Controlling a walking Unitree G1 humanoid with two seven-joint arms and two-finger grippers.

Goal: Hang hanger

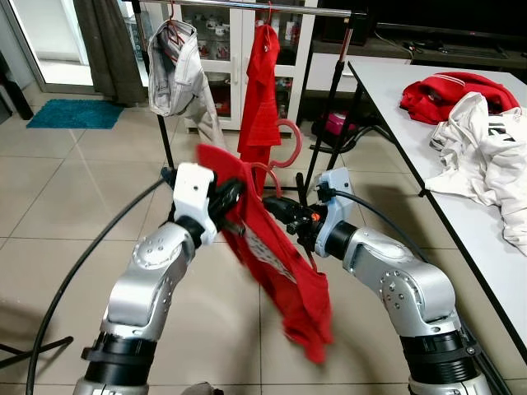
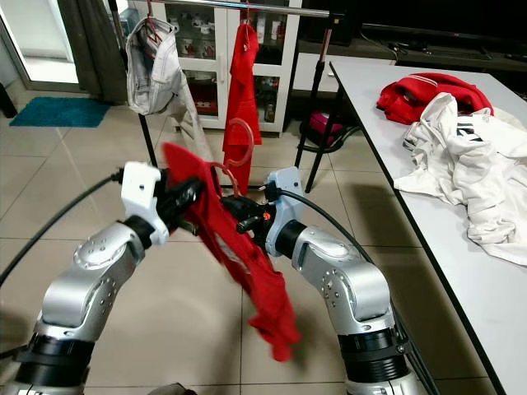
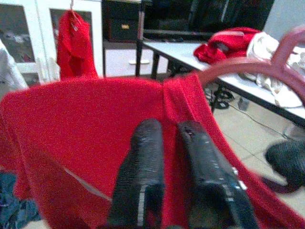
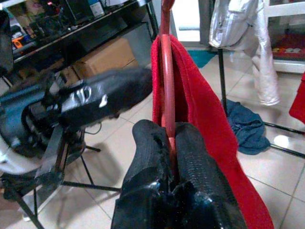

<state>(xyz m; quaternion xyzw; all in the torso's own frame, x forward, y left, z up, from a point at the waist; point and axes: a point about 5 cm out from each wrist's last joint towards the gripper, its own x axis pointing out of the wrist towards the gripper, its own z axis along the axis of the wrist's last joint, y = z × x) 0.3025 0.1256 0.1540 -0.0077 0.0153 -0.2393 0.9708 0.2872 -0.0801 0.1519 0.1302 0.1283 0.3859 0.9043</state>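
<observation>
Ahead of both grippers stands the clothes rail [image 1: 247,6], bare between a grey jacket [image 1: 174,70] and a red shirt [image 1: 261,90]. Between the left gripper [image 1: 229,194] and right gripper [image 1: 284,207] hangs the red garment [image 1: 280,271] on its pink hanger [image 4: 166,71]. Right fingers [image 4: 147,157] clamp the hanger wire; left fingers [image 3: 143,162], nearly together, pinch the cloth.

Matt red cloth shirt [image 1: 272,255], smooth plastic hanger [image 4: 167,81]

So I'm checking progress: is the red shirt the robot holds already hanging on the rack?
No, the red shirt on its hanger is held between both tools, below and in front of the rack.
</observation>
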